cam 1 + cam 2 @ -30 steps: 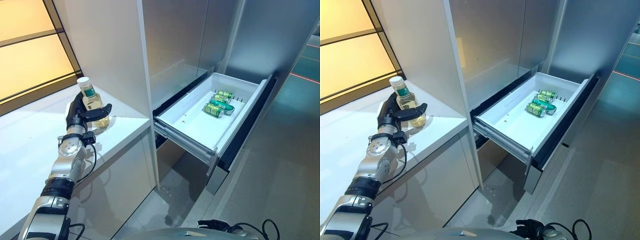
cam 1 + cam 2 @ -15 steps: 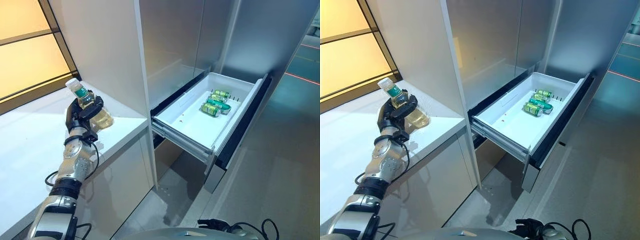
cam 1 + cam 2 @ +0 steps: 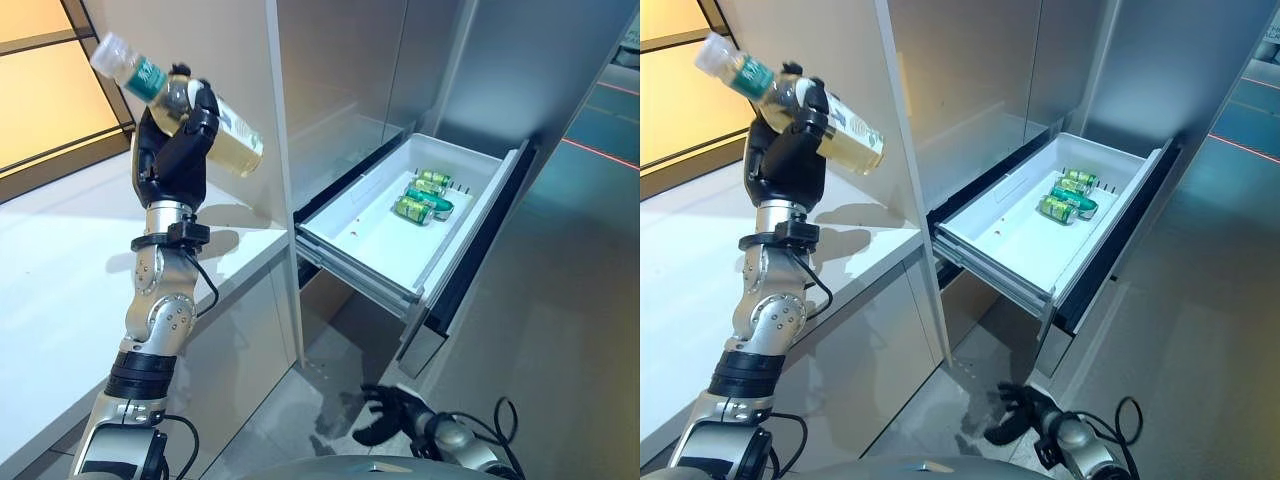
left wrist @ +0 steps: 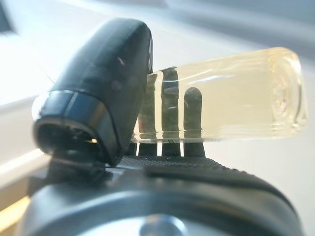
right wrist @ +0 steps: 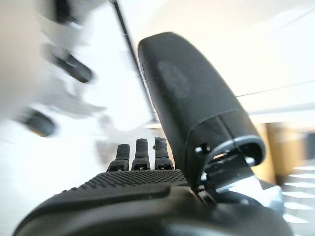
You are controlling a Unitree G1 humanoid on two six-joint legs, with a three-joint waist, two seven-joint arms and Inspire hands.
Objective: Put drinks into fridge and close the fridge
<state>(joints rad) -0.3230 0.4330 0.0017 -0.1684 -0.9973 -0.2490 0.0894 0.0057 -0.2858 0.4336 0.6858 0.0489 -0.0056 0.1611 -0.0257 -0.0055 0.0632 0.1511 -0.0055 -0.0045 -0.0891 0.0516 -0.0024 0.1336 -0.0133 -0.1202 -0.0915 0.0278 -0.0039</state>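
Observation:
My left hand (image 3: 172,152) is shut on a clear bottle (image 3: 228,142) of pale yellow drink with a green label and white cap. It holds the bottle tilted, cap up and to the left, high above the white counter (image 3: 60,300). In the left wrist view the fingers (image 4: 170,105) show through the bottle (image 4: 236,98), with the thumb (image 4: 106,83) over it. The fridge drawer (image 3: 355,268) stands pulled open to the right, with green cans (image 3: 420,198) lying at its far end. My right hand (image 3: 388,415) is open and empty, low near the floor below the drawer.
A tall white fridge panel (image 3: 225,60) rises right behind the raised bottle. An amber window (image 3: 40,100) is at the far left. The grey floor (image 3: 560,330) lies open to the right of the drawer.
My left hand has lifted the bottle off the counter, raised it high and tilted it. My right hand has come further into view at the bottom. The camera has shifted slightly.

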